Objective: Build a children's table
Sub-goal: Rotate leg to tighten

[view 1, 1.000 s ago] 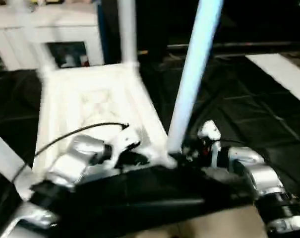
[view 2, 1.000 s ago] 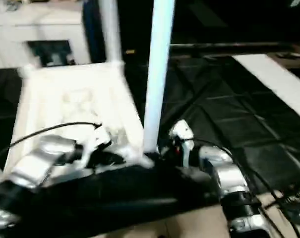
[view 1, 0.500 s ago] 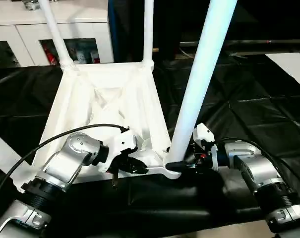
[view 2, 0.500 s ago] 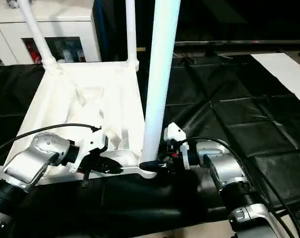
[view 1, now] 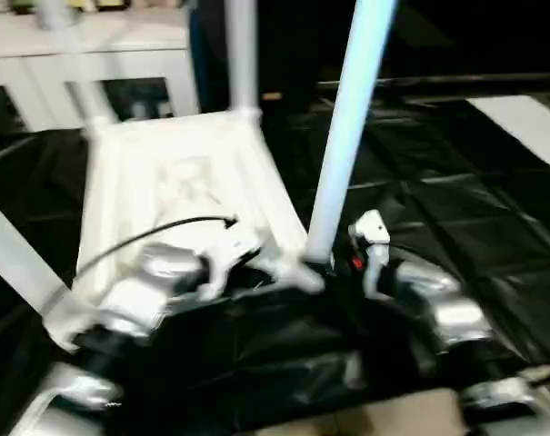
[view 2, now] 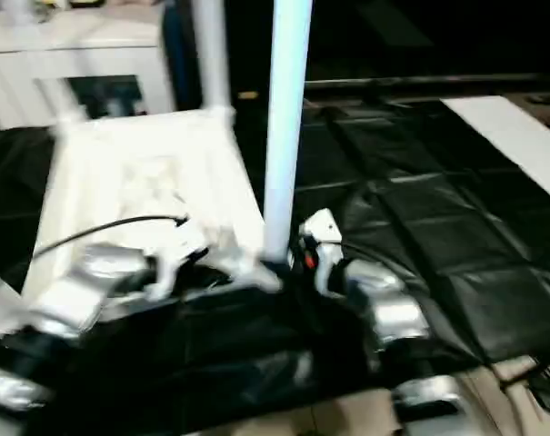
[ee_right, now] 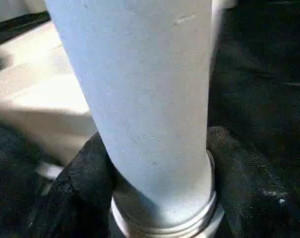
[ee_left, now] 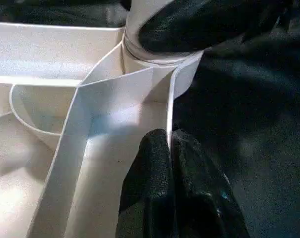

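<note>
Table top (view 1: 179,182) lies upside down on black mat (view 1: 456,227), ribs up, so sockets face up for legs; 4 legs stand in corners.

L gripper (ee_left: 169,163) fully closed, pinching thin rim wall of top near the front R corner socket (ee_left: 154,64), prob. to pin the top so it won't slide or tip.

Front R leg (view 1: 347,136) upright in that socket.

R gripper (ee_right: 159,168) held partway open, fingers (ee_right: 83,173) wrapped round leg base just above the socket; low grip prob. to press or seat it straight.
</note>
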